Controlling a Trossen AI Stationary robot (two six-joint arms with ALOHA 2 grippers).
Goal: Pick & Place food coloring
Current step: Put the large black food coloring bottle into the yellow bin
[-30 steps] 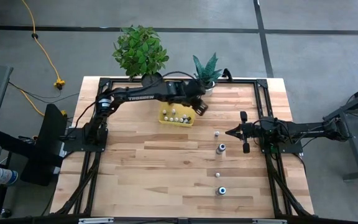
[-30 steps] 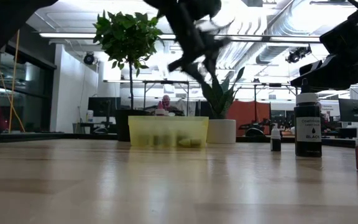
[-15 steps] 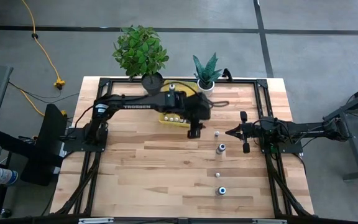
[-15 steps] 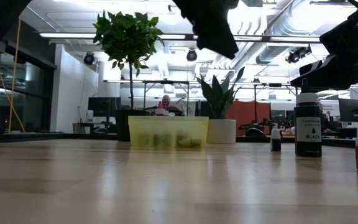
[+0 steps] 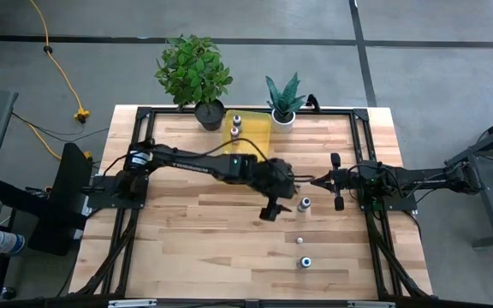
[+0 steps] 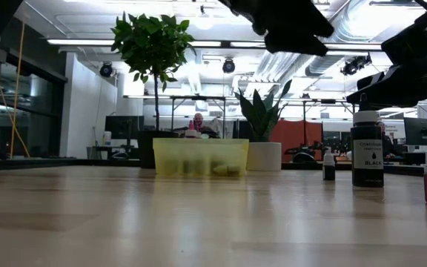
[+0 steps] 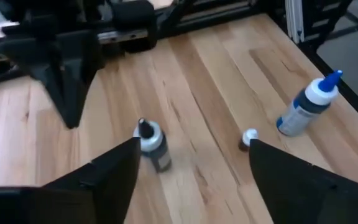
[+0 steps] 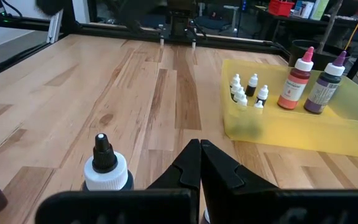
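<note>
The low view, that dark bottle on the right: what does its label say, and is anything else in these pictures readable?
"BLACK": on the white label of the dark food coloring bottle; the smaller print above it is too blurred to read.
Lettering on the left arm in the high view: too small to read now.
The red-capped bottle and purple-capped bottle in the yellow bin: no readable text.

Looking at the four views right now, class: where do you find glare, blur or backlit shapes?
Low view: ceiling lights glare, the wooden table is soft up close, and the arms overhead are black silhouettes; the black-labelled bottle is crisp. Left wrist view: slightly blurred, with the dark-capped bottle smeared. Right wrist view: sharp on the yellow bin. High view: evenly lit.
</note>
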